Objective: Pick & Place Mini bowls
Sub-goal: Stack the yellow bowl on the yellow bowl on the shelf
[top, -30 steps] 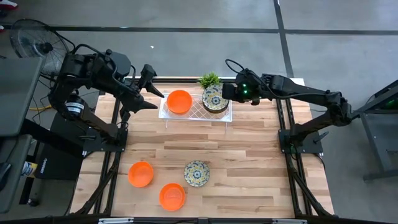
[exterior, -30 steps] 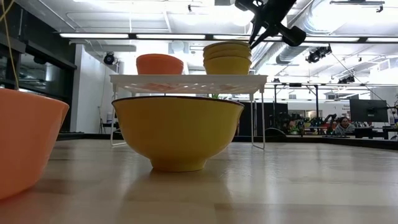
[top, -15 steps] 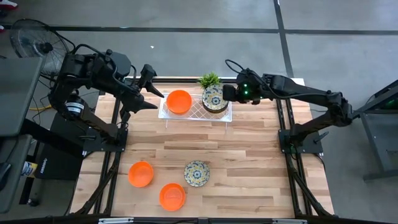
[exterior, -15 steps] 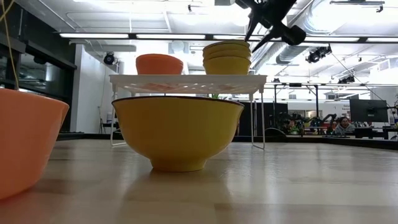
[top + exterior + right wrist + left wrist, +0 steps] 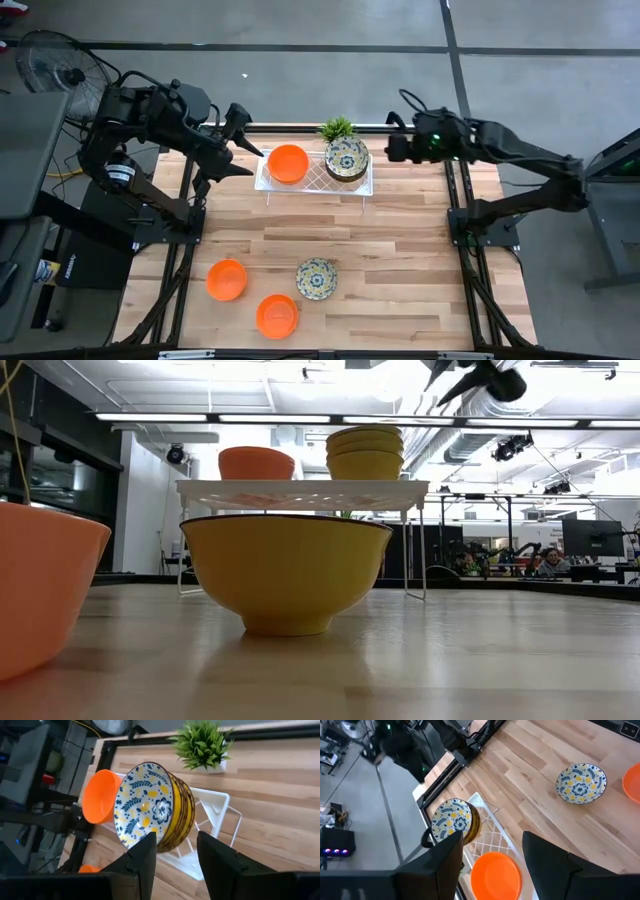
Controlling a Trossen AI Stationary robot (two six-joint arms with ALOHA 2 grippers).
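Wooden table (image 5: 400, 260) carries a white tray (image 5: 362, 186) at its far edge, holding an orange bowl (image 5: 288, 163) on the left and a patterned stack (image 5: 346, 158) on the right. Nearer lie a patterned bowl (image 5: 316, 278) and two orange bowls (image 5: 227, 279) (image 5: 277, 315). Right gripper (image 5: 392, 148) hovers right of the tray, fingers apart, empty. Left gripper (image 5: 240, 128) waits left of the tray, fingers spread.

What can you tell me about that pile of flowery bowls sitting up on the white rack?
The stack of patterned bowls is several small round bowls nested upright, cream inside with blue and yellow flowers, glossy mustard-yellow outside. It stands on the white lattice tray, at its right end, beside the orange bowl on the same tray. A small green plant stands just behind. Nothing grips it; the right gripper hangs apart, jaws open.
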